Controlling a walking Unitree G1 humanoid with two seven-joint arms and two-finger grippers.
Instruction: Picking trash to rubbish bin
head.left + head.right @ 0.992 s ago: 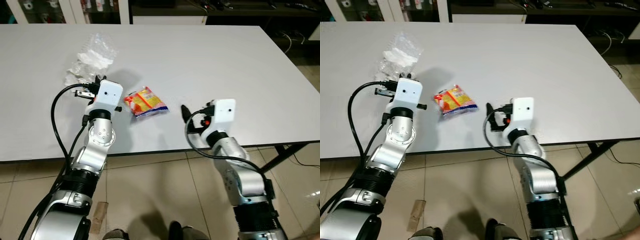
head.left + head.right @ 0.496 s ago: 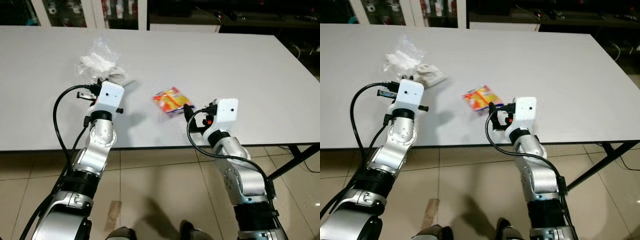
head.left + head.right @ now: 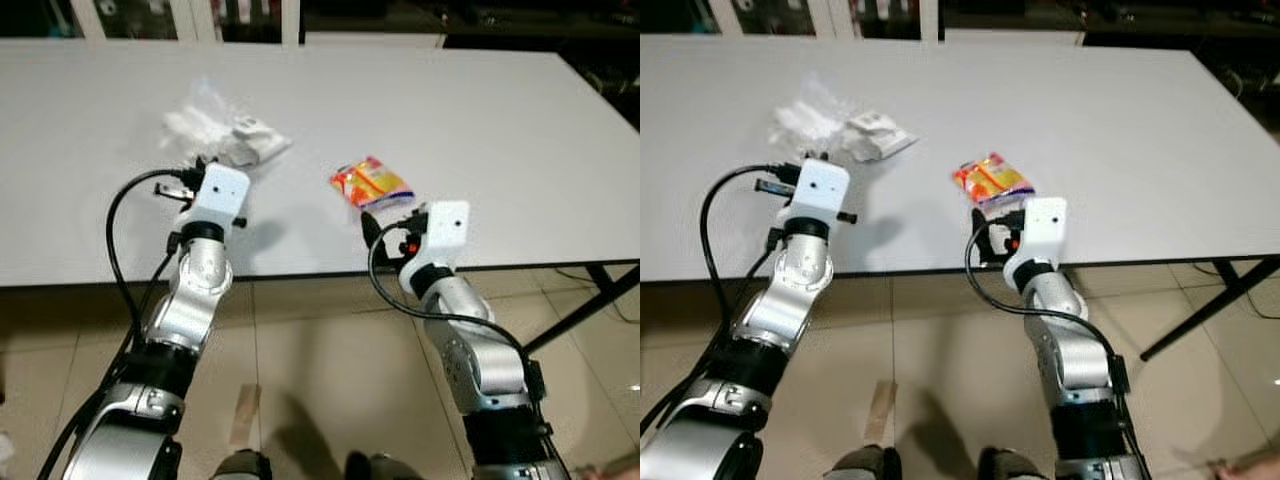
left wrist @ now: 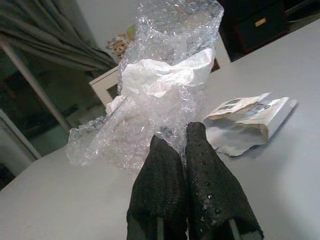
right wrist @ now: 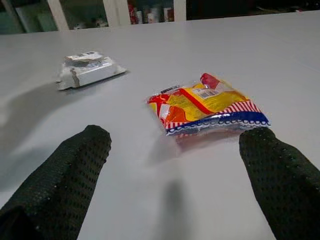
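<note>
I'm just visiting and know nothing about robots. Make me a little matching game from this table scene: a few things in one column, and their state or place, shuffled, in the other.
Things:
1. snack packet
2. bubble wrap
3. left gripper
4. right gripper

States:
A. fingers shut together
B. red and yellow, lying flat on the white table
C. fingers spread wide
D. clear and crumpled, with white paper inside

Pairs: 1-B, 2-D, 3-A, 4-C
</note>
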